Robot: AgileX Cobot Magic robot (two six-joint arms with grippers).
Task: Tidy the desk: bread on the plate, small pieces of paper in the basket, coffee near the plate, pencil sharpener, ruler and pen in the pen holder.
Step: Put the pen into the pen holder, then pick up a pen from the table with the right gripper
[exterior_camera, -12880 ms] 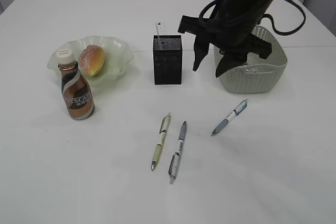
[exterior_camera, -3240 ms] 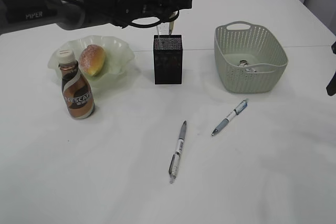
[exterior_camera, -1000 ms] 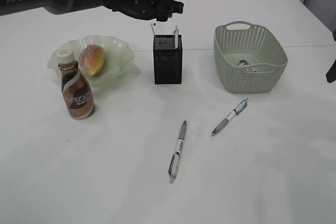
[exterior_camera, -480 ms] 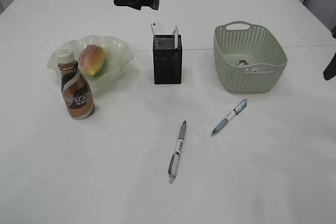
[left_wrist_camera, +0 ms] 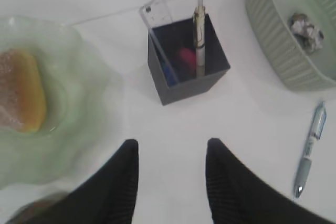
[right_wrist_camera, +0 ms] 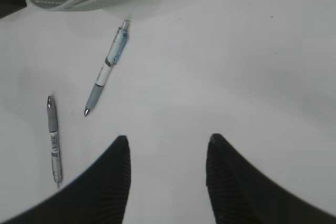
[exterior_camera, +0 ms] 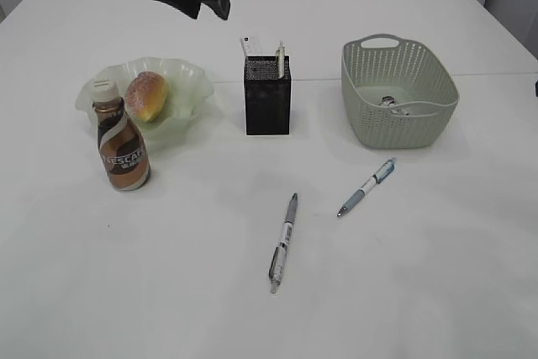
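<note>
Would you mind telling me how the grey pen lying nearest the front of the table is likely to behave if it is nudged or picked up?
The grey pen looks round-barrelled and lies flat on the smooth table, so it would probably roll if pushed sideways. It appears slim, rigid and light, so it may slip or pivot unless gripped near its middle.

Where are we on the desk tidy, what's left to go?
Done: bread on the plate, coffee bottle beside it, crumpled paper in the basket, ruler and one pen in the pen holder. Nothing in either hand. Left: grey pen and blue pen lying on the table.
</note>
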